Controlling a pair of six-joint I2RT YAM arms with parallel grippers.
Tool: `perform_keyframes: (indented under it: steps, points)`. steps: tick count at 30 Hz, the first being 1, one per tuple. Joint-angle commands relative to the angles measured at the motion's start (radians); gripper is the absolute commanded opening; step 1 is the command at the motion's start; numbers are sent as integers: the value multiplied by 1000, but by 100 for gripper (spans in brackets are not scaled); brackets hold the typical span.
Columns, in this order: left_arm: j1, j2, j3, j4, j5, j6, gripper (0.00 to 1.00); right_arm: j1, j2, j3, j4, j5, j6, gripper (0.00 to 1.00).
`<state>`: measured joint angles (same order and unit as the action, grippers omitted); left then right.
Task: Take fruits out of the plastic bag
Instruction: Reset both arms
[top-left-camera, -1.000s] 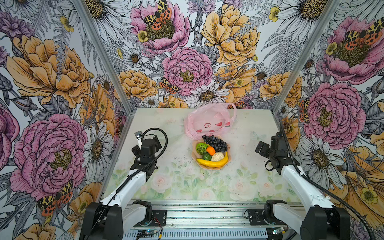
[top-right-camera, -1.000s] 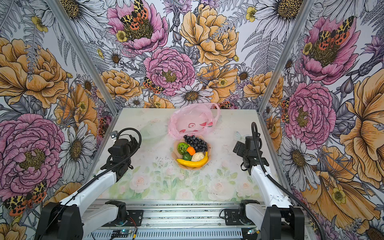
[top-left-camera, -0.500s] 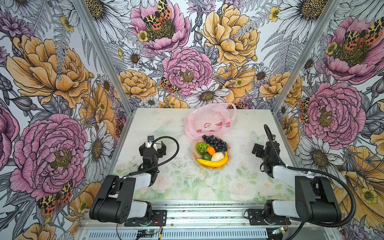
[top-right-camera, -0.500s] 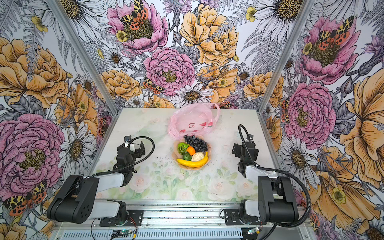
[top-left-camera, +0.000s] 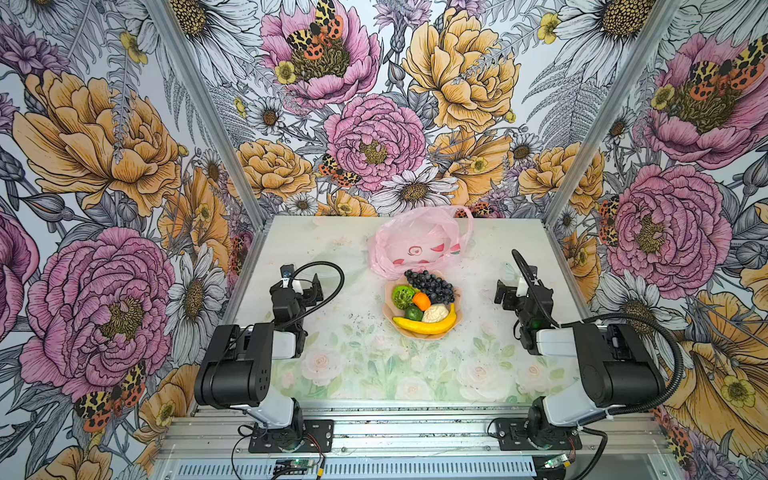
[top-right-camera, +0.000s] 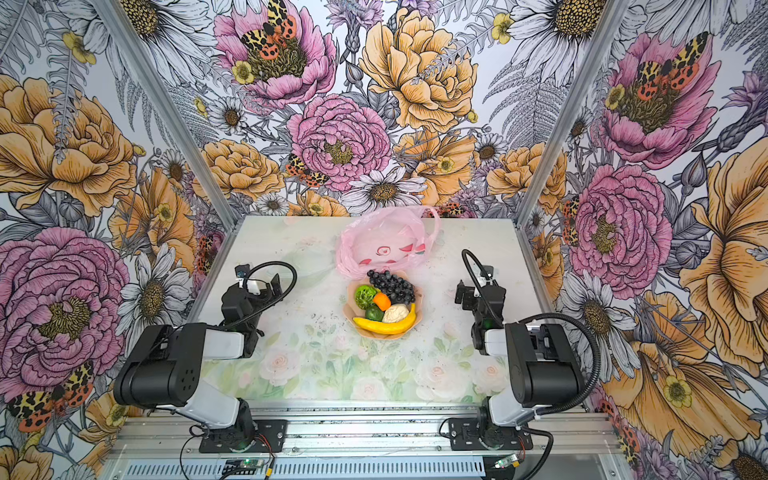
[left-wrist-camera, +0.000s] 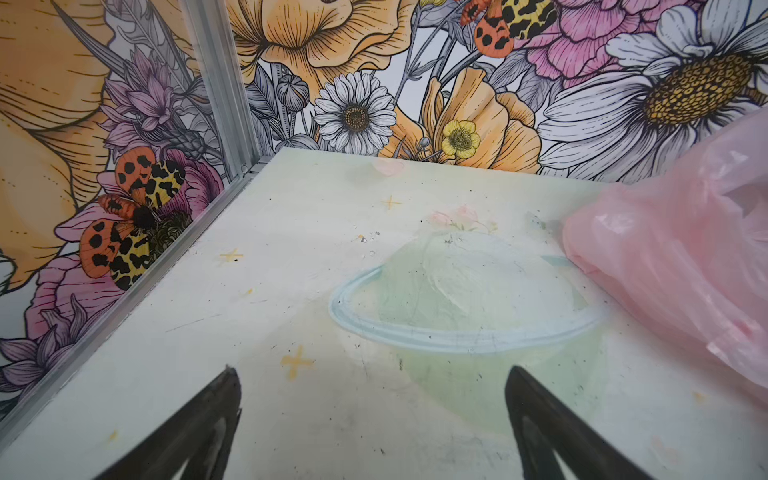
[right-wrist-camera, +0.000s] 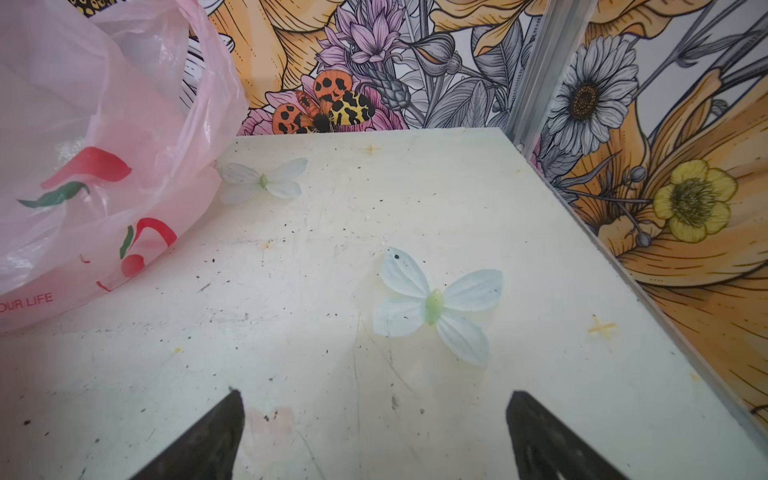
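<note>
The pink plastic bag (top-left-camera: 419, 245) (top-right-camera: 386, 245) lies crumpled at the back middle of the table. In front of it a peach dish (top-left-camera: 457, 322) holds the fruits: a banana (top-left-camera: 424, 326), dark grapes (top-left-camera: 430, 284), a halved lime (top-left-camera: 403, 296), an orange piece (top-left-camera: 422, 301), an avocado (top-left-camera: 412, 312) and a cream lump (top-left-camera: 435, 312). My left gripper (top-left-camera: 302, 282) (left-wrist-camera: 372, 370) is open and empty, left of the dish. My right gripper (top-left-camera: 509, 286) (right-wrist-camera: 375, 392) is open and empty, right of it. Both wrist views catch the bag (left-wrist-camera: 685, 266) (right-wrist-camera: 95, 166) at one side.
Floral walls with aluminium corner posts (top-left-camera: 208, 112) close in the table on three sides. Both arms are folded low near the front rail (top-left-camera: 374, 432). Flat butterfly prints (right-wrist-camera: 434, 307) mark the tabletop under the right gripper.
Both arms have folded back toward the front rail, drawing the grippers slightly away from the side walls. The bag, dish and fruits have not moved.
</note>
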<state>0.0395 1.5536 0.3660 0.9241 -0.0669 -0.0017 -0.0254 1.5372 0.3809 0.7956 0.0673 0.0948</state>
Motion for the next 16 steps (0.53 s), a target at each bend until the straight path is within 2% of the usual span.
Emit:
perform_keyframes:
  steps: [1,16]
  points:
    - [2,-5,6,23,35,-15,99,17,-5,17,54,38,-24,100]
    - [9,-4,2,29,47,-18,99,-1,-5,20,45,5,-14,99]
